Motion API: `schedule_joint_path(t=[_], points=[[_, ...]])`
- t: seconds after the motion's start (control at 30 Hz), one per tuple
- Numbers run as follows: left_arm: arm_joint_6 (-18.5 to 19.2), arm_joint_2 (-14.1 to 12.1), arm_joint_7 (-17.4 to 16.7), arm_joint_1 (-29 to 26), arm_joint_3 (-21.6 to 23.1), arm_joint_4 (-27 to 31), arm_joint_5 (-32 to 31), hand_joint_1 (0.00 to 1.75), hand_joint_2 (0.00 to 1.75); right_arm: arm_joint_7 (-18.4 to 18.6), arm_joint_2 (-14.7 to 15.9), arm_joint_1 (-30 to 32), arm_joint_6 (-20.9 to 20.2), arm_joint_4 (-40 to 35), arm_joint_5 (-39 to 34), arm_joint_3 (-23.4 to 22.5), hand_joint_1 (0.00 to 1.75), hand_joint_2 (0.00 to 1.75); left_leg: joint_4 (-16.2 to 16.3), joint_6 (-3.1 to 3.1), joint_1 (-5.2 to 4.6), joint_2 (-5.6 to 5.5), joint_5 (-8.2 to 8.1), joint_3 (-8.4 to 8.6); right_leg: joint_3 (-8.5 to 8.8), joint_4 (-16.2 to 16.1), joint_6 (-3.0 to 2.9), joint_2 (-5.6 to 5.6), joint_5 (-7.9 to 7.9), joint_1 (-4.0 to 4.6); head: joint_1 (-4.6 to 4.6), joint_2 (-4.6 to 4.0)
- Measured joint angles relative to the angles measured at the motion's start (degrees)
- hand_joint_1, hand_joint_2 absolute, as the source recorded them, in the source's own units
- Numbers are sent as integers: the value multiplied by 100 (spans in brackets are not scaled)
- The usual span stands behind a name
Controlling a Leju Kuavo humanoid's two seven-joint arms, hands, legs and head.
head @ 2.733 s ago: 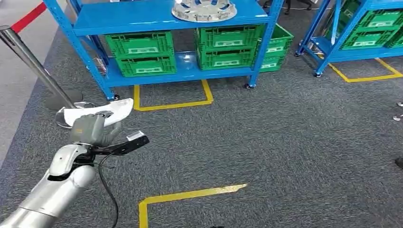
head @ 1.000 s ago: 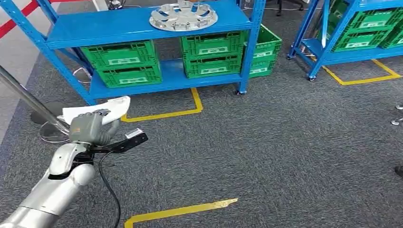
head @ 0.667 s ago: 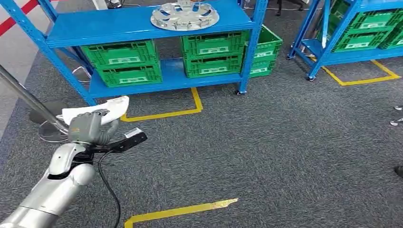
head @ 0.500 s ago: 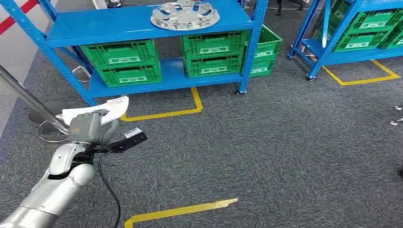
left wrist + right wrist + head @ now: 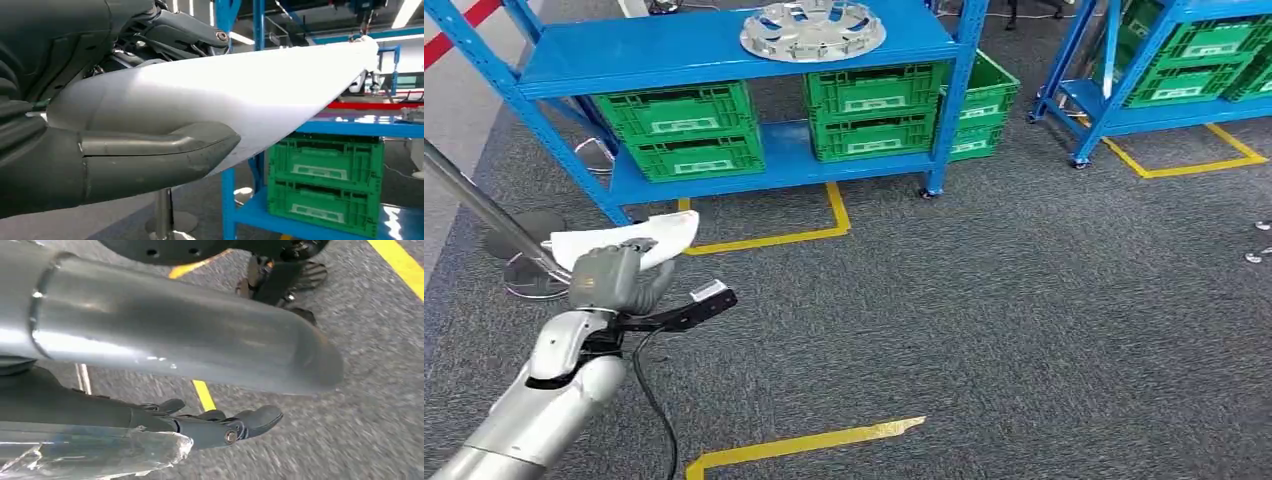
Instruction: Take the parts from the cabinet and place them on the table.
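In the head view the left hand [image 5: 614, 278] is raised over the grey carpet with its fingers wrapped around a flat white part [image 5: 629, 238], which lies across the top of the hand and sticks out on both sides. Against the picture half a second ago, the hand and the part sit slightly lower and a little to the right in the frame, while the scene behind them has barely shifted. Ahead stands the blue cabinet [image 5: 724, 45], a silver wheel cover [image 5: 812, 28] resting on its upper shelf and green crates [image 5: 686, 130] side by side on the shelf below. A second blue rack [image 5: 1124, 60] with more green crates stands to the right, yellow tape lines [image 5: 804, 445] mark the carpet, and a slanted metal post [image 5: 484, 210] rises from a round base at the left. In the left wrist view the thick grey thumb presses against one face of the white part [image 5: 225, 95] and the darker fingers [image 5: 185, 32] close over the other face, so the part is clamped between them; a blue shelf upright and a stacked green crate [image 5: 325, 185] lie beyond it. In the right wrist view the right hand [image 5: 220, 422] hangs over the carpet near a yellow line, its dark fingers [image 5: 255, 420] extended, and a clear crinkled plastic piece [image 5: 100, 452] lies along that hand's underside; whether the fingers grip it cannot be told.
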State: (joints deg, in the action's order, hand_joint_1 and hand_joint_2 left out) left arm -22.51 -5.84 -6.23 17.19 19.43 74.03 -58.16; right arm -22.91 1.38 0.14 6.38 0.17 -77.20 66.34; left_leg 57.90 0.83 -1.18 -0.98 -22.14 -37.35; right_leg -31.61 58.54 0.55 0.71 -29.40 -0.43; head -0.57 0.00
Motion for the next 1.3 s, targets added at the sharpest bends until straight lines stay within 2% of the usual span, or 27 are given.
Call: schedule_joint_path(t=[0.57,0.6,0.63,0.67,0.7,0.73,0.77,0.83,0.87,0.9,0.93,0.97,1.0,1.03,1.07,1.1,1.17,1.2,1.23,1.27,1.3], points=[[68,13,-28,-285,170,397,-72,175,175,-210,52,-98,61,0,0,11,0,0,1,5,-7,0,-4,-2,-1,-1,7,-1,-5,-8,-2,0],[74,13,-31,-287,177,404,-72,175,175,-205,52,-109,72,0,0,11,0,0,24,17,-18,-2,-22,-15,17,-30,23,2,4,-36,-2,0],[92,2,-35,-299,186,417,-72,175,175,-190,30,-114,81,-2,0,15,0,0,14,99,-39,-6,-39,-5,29,-61,90,-3,14,-46,8,0],[96,-4,-37,-315,190,445,-72,175,175,-186,30,-114,104,-2,0,18,0,0,-46,145,-43,-3,-31,31,62,-119,109,-10,25,-38,11,0],[96,4,-37,-356,199,489,-72,175,175,-123,31,-117,157,-2,0,28,0,0,-253,183,40,-1,67,153,85,-120,106,-14,15,-19,0,2],[94,15,-37,-385,212,509,-72,175,175,-67,31,-115,203,-2,0,48,0,0,-349,172,38,4,93,231,66,-43,122,-22,-50,-10,-13,0],[96,20,-37,-396,230,518,-72,175,175,-17,26,-117,216,-2,0,70,0,0,-361,190,54,6,107,249,-76,256,138,-19,-268,-13,-17,0],[98,20,-37,-479,238,524,-70,175,175,0,24,-113,238,-2,17,109,0,0,-350,178,63,3,96,234,-523,1134,206,-23,-698,-66,-13,0],[98,17,-37,-519,240,524,-70,175,175,0,24,-106,245,-2,17,118,0,0,-344,171,65,-4,95,224,-684,1432,243,-26,-790,-85,-9,0],[98,20,-37,-559,245,524,-70,175,175,16,24,-102,254,-2,17,131,0,0,-329,139,83,-20,92,213,-725,1471,278,-27,-725,-107,-16,0],[98,22,-37,-584,251,524,-70,175,175,26,24,-103,260,-2,17,146,0,0,-304,102,106,-42,81,202,-637,1269,315,-27,-546,-129,-13,0],[101,22,-37,-593,254,524,-70,175,175,31,24,-104,260,-2,17,153,0,0,-262,55,141,-71,64,187,-420,838,355,-25,-287,-158,-15,0],[101,22,-37,-591,256,527,-72,175,175,52,24,-104,262,-2,18,155,0,0,-192,2,178,-100,37,164,-134,300,401,1,-43,-199,-15,0],[101,20,-37,-585,256,531,-72,175,175,72,22,-109,264,-2,17,160,0,0,-89,-66,184,-120,-3,122,23,-21,455,109,-58,-236,-24,0],[101,6,-44,-579,251,544,-74,175,175,96,-5,-107,267,-4,17,166,0,0,-6,-127,158,-162,-39,75,31,-4,337,153,-54,-199,-35,0],[94,7,-46,-581,256,555,-81,175,175,101,-4,-103,273,-4,17,175,0,0,-2,-151,156,-191,-17,62,37,46,254,87,-49,-194,-2,0],[92,7,-46,-570,258,561,-107,175,175,96,-4,-102,313,-4,17,188,0,0,-16,-189,175,-242,30,57,23,94,176,30,-41,-158,4,0],[94,2,-46,-565,258,564,-118,175,175,96,-9,-113,330,-4,17,194,0,0,0,-212,191,-261,12,38,18,82,123,-15,-12,-192,2,0],[92,-2,-46,-555,258,572,-122,175,175,96,-11,-129,347,-4,17,197,0,0,90,-228,185,-153,-91,6,20,79,85,-45,-2,-183,24,0],[92,-4,-46,-518,256,572,-127,175,175,96,-11,-134,372,-4,17,199,0,0,393,-248,183,-45,-311,-118,18,77,55,-82,0,-174,68,0],[92,-2,-46,-483,256,572,-129,175,175,96,-11,-129,389,-4,17,201,0,0,831,-260,187,17,-550,-309,11,78,49,-131,-3,-158,85,0]])
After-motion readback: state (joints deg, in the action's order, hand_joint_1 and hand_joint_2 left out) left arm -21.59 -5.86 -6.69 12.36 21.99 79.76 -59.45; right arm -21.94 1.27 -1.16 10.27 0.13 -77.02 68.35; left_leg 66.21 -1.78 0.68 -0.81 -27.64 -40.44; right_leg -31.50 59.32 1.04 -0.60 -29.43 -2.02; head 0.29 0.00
